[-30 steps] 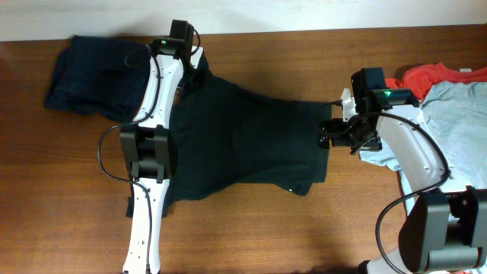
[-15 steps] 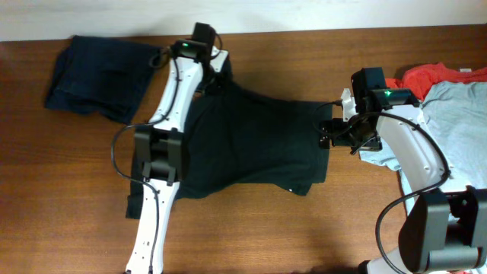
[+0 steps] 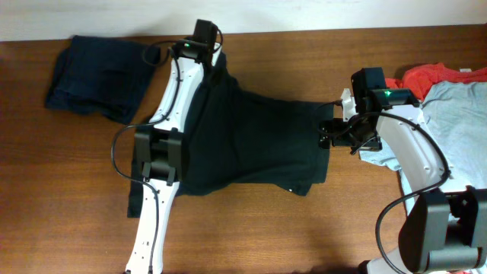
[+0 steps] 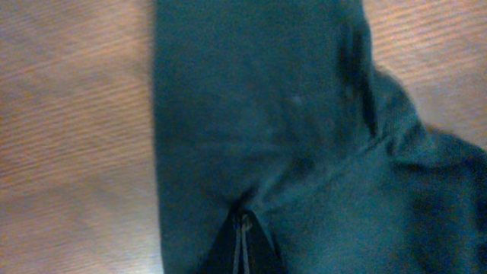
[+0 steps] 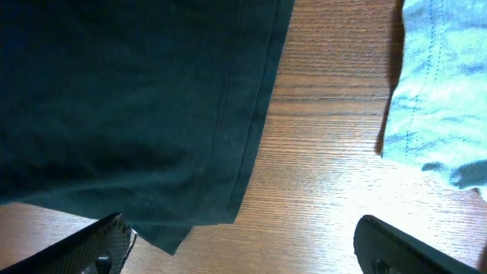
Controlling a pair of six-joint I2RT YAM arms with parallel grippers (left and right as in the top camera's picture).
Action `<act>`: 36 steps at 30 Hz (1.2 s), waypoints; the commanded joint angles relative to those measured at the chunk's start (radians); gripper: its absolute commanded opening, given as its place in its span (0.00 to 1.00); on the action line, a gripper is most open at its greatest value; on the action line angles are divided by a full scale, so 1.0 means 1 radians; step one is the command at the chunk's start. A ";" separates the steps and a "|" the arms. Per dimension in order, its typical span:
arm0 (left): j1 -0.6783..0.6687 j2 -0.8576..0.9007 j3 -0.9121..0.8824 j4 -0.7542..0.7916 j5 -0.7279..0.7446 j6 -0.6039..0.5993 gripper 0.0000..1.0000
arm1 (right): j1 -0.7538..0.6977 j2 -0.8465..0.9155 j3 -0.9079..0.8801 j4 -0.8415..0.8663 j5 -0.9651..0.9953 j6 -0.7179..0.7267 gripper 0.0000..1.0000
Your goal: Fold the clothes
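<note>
left fingers point(image 4: 243, 247) were clamped on the far edge of the black T-shirt point(image 3: 259, 144), I'd guess to spread it flat, right fingers point(image 3: 331, 137) wide open over its hem

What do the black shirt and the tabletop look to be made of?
The black shirt looks like soft matte knit cloth: it creases and shows a stitched hem. The table looks like brown wood or laminate, lightly glossy: grain lines run across it.

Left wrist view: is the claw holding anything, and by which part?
Yes. The left claw is shut on a pinch of the black T-shirt, at its upper-left corner in the overhead view.
</note>
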 commanded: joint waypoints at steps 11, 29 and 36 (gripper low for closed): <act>0.058 0.003 0.029 0.121 0.055 0.002 0.02 | -0.006 -0.002 -0.004 0.000 0.009 0.008 0.99; 0.042 -0.300 0.236 -0.142 0.051 -0.084 0.78 | -0.006 -0.002 -0.004 0.031 0.008 0.008 0.98; 0.042 -0.313 0.233 -0.208 0.052 -0.085 0.99 | -0.006 -0.002 -0.004 0.080 -0.137 0.009 0.99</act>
